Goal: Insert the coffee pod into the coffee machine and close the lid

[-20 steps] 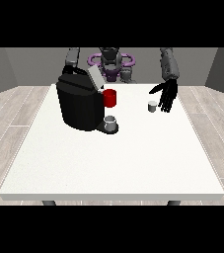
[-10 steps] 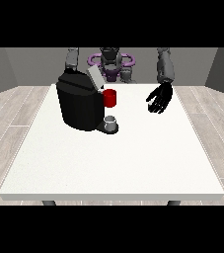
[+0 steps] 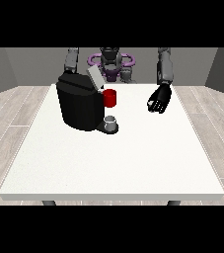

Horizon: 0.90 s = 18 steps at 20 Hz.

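Pod: a small pale shape shows inside the curled fingers of the robot hand (image 3: pixel 159 100) at the view's right, and I judge that to be the coffee pod (image 3: pixel 156 105), still at counter level as the fingers close on it. Its long axis cannot be told.

The machine (image 3: pixel 81 103) stands toward the view's left of that hand, well apart from it, with bare counter between. Its lid (image 3: pixel 95 78) is tilted up and open, above a red part (image 3: pixel 110 98) on the front and a small grey cup (image 3: pixel 111 121) on the drip base. So the move once the pod is gripped, as I judge it, runs sideways toward the view's left and up to the opening under the lid.

The other robot hand is hidden behind the machine; only its arm (image 3: pixel 71 60) shows above, and whether it is open or closed I cannot tell. The hand at the pod is plainly the one placed for the insertion.

Room: the counter's right edge lies near the hand at the pod; the front half of the counter has open space.
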{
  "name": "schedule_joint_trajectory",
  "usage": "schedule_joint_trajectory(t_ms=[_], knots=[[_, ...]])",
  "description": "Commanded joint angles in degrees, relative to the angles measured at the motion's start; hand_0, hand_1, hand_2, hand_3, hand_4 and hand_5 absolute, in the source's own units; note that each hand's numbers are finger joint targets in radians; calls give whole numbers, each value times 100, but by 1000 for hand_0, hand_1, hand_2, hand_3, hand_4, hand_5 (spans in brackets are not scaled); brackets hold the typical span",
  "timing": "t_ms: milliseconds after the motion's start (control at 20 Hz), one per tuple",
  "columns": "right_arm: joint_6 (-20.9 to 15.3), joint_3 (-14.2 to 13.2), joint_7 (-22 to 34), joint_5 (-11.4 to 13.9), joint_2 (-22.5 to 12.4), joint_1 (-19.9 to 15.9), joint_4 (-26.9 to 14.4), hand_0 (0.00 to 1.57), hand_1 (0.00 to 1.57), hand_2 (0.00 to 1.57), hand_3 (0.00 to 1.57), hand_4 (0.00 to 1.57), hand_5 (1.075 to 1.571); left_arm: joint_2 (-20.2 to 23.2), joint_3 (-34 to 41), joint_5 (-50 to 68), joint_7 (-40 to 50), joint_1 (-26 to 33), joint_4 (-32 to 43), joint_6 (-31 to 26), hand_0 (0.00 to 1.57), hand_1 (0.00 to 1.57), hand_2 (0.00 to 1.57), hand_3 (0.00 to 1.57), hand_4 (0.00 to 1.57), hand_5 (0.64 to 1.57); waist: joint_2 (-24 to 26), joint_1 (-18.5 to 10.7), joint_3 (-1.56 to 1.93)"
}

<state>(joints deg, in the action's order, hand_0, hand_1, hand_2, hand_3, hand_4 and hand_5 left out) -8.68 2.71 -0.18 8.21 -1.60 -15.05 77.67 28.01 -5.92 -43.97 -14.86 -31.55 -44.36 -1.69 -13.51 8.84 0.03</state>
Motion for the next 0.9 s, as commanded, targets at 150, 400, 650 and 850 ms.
schedule_joint_trajectory(t_ms=[150,400,650,850], knots=[[279,-305,-157,-297,-143,83,-354,0,0,0,0,0,1571,-29,-126,-495,-69,-120,493,-112,760,760,978,856,400,1571,190,-38,-3],[-329,7,38,358,53,235,-398,0,0,0,0,0,1571,-129,0,-538,-444,-253,693,58,1124,1124,1198,1089,394,1571,311,-111,-5],[-157,-209,58,289,-263,237,-480,0,0,0,0,0,1571,-122,477,124,-814,-651,633,-638,1420,1420,1402,1332,494,1571,508,-100,-4],[-221,-162,26,311,-68,143,-655,0,0,0,0,0,1571,-379,502,13,-618,-719,686,-658,1447,1447,1431,1354,530,1571,560,-170,-3]])
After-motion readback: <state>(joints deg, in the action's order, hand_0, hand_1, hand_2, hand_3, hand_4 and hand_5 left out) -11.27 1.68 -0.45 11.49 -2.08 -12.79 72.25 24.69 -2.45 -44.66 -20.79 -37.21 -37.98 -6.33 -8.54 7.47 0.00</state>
